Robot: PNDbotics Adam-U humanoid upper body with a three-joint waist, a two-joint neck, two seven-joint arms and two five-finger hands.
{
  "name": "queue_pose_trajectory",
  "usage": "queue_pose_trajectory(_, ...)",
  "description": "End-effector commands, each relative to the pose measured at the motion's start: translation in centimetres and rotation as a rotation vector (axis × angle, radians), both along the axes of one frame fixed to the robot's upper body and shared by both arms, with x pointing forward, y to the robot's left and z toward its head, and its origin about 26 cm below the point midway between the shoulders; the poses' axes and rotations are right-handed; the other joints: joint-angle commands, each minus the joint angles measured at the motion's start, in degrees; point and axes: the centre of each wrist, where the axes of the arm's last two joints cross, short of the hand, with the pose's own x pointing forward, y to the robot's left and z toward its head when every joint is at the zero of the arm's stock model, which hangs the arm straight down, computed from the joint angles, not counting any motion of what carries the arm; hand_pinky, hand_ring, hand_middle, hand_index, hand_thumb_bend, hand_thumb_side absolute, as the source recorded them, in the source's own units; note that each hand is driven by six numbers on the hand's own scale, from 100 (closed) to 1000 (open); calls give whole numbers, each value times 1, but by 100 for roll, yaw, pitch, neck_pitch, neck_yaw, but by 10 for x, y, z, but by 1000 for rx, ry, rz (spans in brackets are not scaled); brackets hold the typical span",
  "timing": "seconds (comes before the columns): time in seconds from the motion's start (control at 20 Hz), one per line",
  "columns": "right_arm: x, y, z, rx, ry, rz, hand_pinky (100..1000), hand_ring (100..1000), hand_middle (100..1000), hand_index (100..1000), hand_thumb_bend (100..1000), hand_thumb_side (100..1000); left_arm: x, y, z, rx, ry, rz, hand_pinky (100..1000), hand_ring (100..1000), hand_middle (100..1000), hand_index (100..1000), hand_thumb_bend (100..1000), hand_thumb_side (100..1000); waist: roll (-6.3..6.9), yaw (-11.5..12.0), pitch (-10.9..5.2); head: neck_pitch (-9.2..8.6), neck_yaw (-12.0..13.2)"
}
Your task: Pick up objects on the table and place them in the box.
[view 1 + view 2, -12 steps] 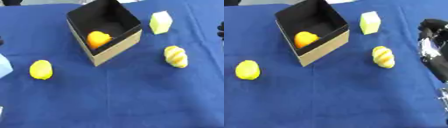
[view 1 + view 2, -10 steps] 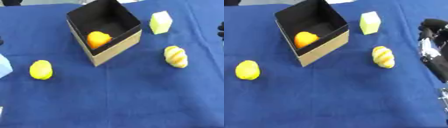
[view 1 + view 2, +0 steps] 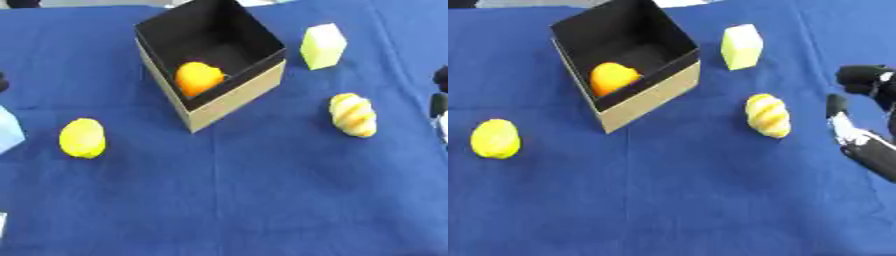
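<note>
Blue cloth is spread under an open box [image 3: 649, 85] already holding an orange fruit [image 3: 612, 77], while the striped yellow piece [image 3: 767, 115] lies just beside the empty right hand [image 3: 866, 115], whose finger spread cannot be told.

The right hand [image 3: 866, 117] is seen at the right edge of the right eye view, raised above the counter [image 3: 693, 200] and holding nothing. Its black fingers [image 3: 859, 79] are shown curled at the upper part, with a further dark digit [image 3: 836, 105] pointing upward just below them. A silver-white section and a black forearm segment are seen running down toward the lower right edge. In the left eye view only a sliver of this hand is visible at the right border. The left hand cannot be clearly identified in either view
</note>
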Motion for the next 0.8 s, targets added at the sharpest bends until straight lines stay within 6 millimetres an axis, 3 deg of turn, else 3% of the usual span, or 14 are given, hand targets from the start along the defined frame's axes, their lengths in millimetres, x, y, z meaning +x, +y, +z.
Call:
queue_pose_trajectory(0.05,-4,-12,16,-182,10,3,802,793,735,793,254,330,-3,3,8,36,-20,5,742,707,644,839,304,640,-24,-6,-57,-46,19)
queue_pose_trajectory(0.35,0,-18,43,-454,30,12,822,803,745,803,319,331,-3,3,7,48,-15,2,742,707,644,839,301,643,-56,30,4,-94,13)
queue_pose_trajectory(0.8,11,-6,101,-817,7,-31,843,823,762,815,405,324,-3,2,7,63,-5,-12,742,708,644,838,298,645,-78,98,6,-143,-40)
